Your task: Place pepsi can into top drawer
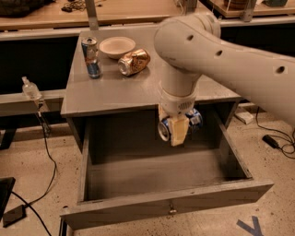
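Speckled pale flooring (32, 175) surrounds a matte grey cabinet (138, 90) with a flat, smooth top, and a light wooden workbench (120, 11) runs along the far side. The cabinet's wide, shallow grey top drawer (138, 207) is pulled out toward the near side, its flat front panel carrying a small metal keyhole (172, 211) at the centre and its interior showing a bare, dull floor.

A thick, rounded, cream-white robot arm (221, 60) with small dark holes reaches in from the right and bends downward over the cabinet's near edge. At its end the cream two-finger gripper (177, 131) hangs above the far part of the open drawer, clamped around the dark blue pepsi can (195, 119). The can lies on its side in the grip, its silver circular end facing left and its blue body sticking out to the right of the finger, clear of the drawer floor.

On the cabinet top, far left, a slim silver-and-blue can (91, 57) stands upright. Just right of it sits a shallow round white bowl (117, 46), and near that an orange-gold dented can (133, 61) lies on its side.

Left of the cabinet a small clear plastic bottle (30, 88) rests on a grey ledge, with a black cable (46, 138) trailing down to the floor.
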You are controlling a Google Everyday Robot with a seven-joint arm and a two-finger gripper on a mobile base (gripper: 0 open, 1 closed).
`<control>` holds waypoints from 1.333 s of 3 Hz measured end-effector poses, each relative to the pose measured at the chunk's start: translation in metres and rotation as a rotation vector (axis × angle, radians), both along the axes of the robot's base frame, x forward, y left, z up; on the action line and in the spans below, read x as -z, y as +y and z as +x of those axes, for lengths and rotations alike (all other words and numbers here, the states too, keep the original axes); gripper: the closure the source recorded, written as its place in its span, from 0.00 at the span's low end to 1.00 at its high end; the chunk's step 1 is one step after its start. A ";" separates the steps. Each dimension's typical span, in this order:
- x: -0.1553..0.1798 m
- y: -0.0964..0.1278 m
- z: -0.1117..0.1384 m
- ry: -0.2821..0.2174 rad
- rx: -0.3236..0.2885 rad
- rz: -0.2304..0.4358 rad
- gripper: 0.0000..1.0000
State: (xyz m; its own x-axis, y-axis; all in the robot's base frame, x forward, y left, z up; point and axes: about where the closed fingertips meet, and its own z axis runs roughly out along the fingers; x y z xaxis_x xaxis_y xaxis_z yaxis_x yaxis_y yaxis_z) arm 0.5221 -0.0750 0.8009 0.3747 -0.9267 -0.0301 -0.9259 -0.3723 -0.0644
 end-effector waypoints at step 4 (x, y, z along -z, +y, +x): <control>0.117 -0.004 -0.045 0.209 0.253 0.077 0.60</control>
